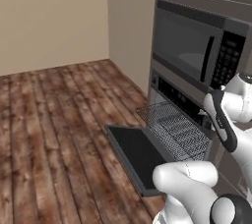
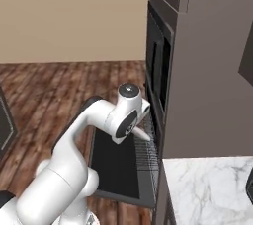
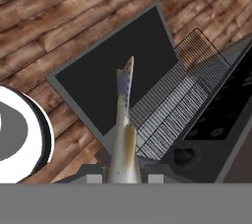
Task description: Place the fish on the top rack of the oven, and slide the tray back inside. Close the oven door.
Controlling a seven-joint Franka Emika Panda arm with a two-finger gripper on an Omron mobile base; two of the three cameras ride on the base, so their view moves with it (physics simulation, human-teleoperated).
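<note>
Wire-mesh metal top rack [image 1: 176, 129], wood-plank floor [image 1: 59, 134], glossy microwave [image 1: 197, 51]

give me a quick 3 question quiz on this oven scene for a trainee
1. True or false: the oven door is shut.
2. What is the gripper shut on? A) a spoon B) the fish C) the door handle
3. Fill in: the top rack is pulled ____ over the open door.

Key: 1 false, the door lies folded down flat. 2 B, the fish sticks out from between the fingertips in the hand view. 3 out, with nothing lying on it yet.
</note>
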